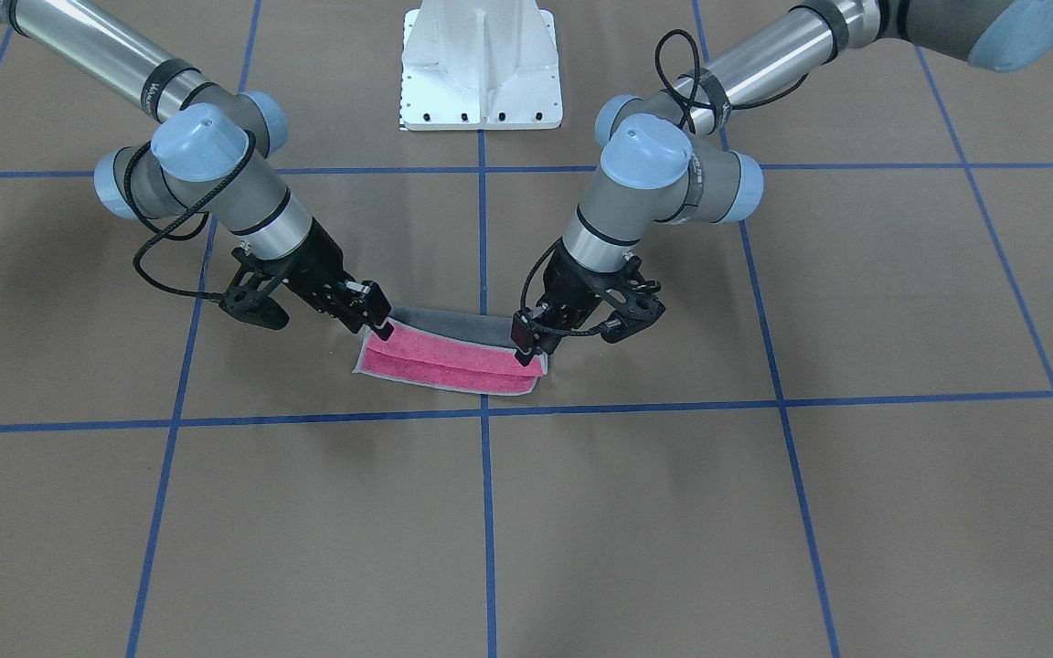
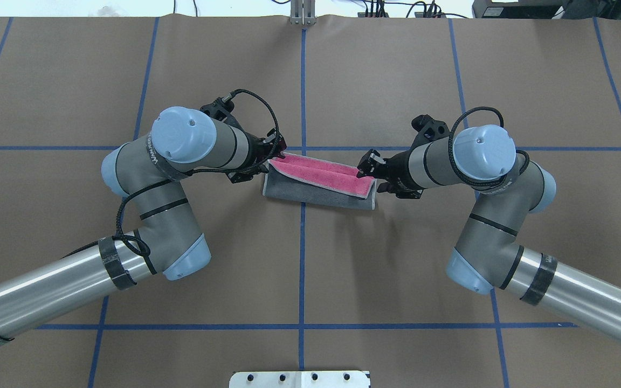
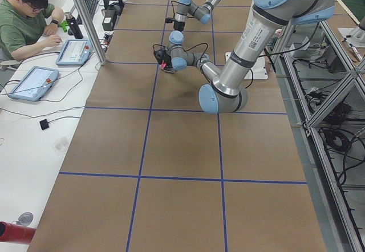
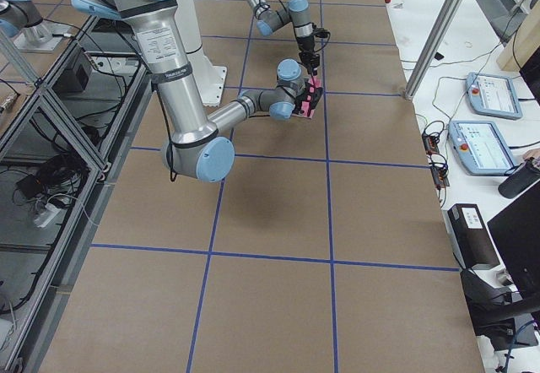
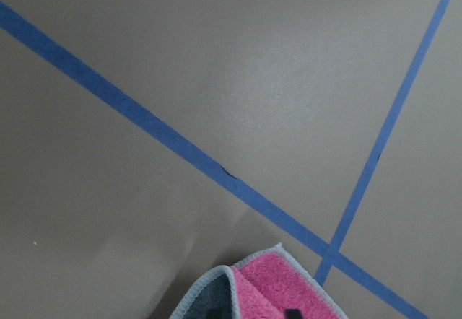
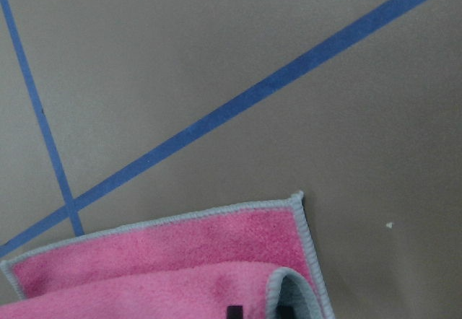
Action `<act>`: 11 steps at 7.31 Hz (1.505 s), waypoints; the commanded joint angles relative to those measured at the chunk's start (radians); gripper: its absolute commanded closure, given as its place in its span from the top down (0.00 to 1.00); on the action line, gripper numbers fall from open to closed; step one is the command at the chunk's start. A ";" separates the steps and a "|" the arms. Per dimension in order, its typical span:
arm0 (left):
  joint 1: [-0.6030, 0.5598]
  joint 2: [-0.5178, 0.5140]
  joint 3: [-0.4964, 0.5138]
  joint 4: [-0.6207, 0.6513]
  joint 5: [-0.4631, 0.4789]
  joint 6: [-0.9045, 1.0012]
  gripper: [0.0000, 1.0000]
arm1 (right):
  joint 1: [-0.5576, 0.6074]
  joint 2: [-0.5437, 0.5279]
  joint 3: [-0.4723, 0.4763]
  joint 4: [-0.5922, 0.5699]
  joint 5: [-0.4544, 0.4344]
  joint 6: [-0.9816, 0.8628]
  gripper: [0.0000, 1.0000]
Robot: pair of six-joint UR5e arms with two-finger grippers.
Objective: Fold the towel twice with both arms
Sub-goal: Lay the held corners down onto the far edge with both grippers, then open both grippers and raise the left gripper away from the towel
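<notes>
The towel [image 2: 318, 175] lies half folded near the centre of the counter [image 2: 397, 258]. Seen from overhead, the left pincer [image 2: 274, 153] is opening at its 9 o'clock end, the right pincer [image 2: 366, 171] at its 3 o'clock end.

In the overhead view, open table [image 2: 375, 269] stretched across the lower middle and along the top. The towel [image 2: 316, 186] blocked the centre, flanked left and right by the left arm [image 2: 181, 156] and right arm [image 2: 477, 161]. A white base [image 2: 299, 379] sat at bottom centre.
</notes>
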 commanded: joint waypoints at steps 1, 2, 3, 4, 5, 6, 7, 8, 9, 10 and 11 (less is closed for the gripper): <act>-0.027 -0.003 -0.009 0.000 -0.006 0.003 1.00 | 0.018 0.007 0.006 0.000 0.021 0.002 0.99; -0.038 -0.003 -0.013 0.001 -0.008 0.006 1.00 | 0.030 0.007 0.011 0.000 0.052 0.002 0.99; -0.041 -0.003 -0.018 0.003 -0.008 0.006 1.00 | 0.035 0.007 0.020 0.002 0.079 0.002 0.99; -0.041 -0.003 -0.019 0.003 -0.018 0.006 1.00 | 0.033 0.007 0.028 0.002 0.083 0.000 0.99; -0.056 -0.003 -0.019 0.004 -0.028 0.006 1.00 | 0.032 0.005 0.028 0.002 0.095 -0.003 0.99; -0.099 -0.002 -0.019 0.009 -0.093 0.006 1.00 | 0.024 0.007 0.028 0.000 0.093 0.002 0.99; -0.142 -0.002 -0.019 0.012 -0.165 0.006 1.00 | 0.018 0.008 0.029 -0.002 0.093 0.006 0.99; -0.153 0.000 -0.016 0.012 -0.175 0.006 1.00 | 0.010 0.014 0.029 -0.002 0.095 0.062 0.99; -0.155 0.001 -0.013 0.012 -0.175 0.006 1.00 | -0.010 0.016 0.028 -0.009 0.094 0.096 0.99; -0.156 0.005 -0.013 0.012 -0.175 0.006 1.00 | -0.029 0.017 0.029 -0.011 0.092 0.141 0.99; -0.159 0.008 -0.013 0.006 -0.175 0.006 1.00 | -0.046 0.036 0.026 -0.012 0.084 0.182 0.99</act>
